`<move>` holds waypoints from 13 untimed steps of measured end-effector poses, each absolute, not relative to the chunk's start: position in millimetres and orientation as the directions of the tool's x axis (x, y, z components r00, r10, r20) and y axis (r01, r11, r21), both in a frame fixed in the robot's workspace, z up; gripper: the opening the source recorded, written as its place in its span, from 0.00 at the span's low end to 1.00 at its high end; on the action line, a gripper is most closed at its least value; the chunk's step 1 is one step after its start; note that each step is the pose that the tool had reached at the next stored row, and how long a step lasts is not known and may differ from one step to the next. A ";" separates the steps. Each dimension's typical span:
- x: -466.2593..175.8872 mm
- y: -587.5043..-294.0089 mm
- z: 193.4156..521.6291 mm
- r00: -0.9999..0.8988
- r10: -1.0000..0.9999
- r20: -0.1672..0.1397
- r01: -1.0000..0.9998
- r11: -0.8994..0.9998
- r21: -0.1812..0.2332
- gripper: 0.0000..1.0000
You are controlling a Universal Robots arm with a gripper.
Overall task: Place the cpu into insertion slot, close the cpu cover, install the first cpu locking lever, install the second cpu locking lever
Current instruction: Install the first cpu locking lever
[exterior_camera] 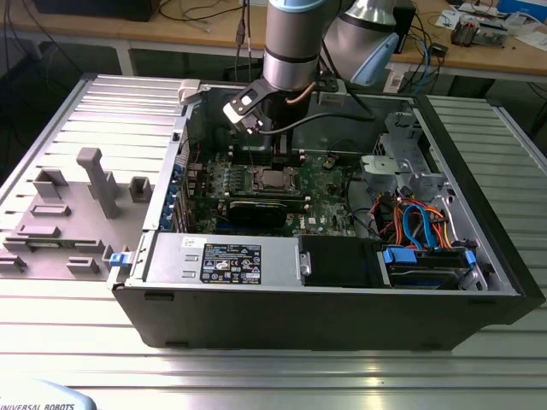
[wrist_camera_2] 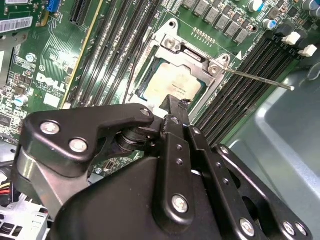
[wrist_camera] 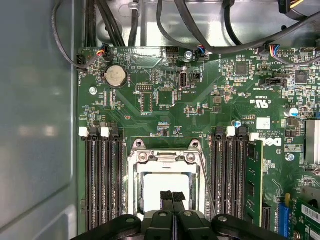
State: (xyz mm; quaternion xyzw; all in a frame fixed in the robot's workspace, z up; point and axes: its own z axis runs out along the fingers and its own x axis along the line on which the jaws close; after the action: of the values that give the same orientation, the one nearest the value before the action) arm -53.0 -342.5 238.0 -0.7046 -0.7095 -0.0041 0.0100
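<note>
Now the tool (wrist_camera: 172, 196), closed together, hovers over the cpu (wrist_camera: 155, 187); the cpu cover (wrist_camera: 134, 180) frames it, memory slots (wrist_camera: 102, 185) close alongside.

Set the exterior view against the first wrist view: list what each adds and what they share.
Exterior view: the arm above the open computer case, the labelled power supply, blue and orange cables. First wrist view: the round coin battery, the gripper with jaws shut, a thin loose lever. Shared: the cpu framed by the silver cpu cover.
</note>
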 end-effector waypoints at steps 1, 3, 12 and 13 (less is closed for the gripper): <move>-53.0 -342.5 238.6 -0.007 1.000 0.020 1.000 0.007 -0.008 0.11; -53.0 -342.5 241.9 -0.007 1.000 0.020 1.000 0.007 -0.008 0.11; -53.0 -342.5 258.2 -0.007 1.000 0.020 1.000 0.007 -0.008 0.11; -53.0 -342.5 259.5 -0.007 1.000 0.020 1.000 0.007 -0.008 0.11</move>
State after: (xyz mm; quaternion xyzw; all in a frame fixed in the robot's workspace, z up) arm -53.0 -342.5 259.5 -0.7046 -0.7095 -0.0041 0.0100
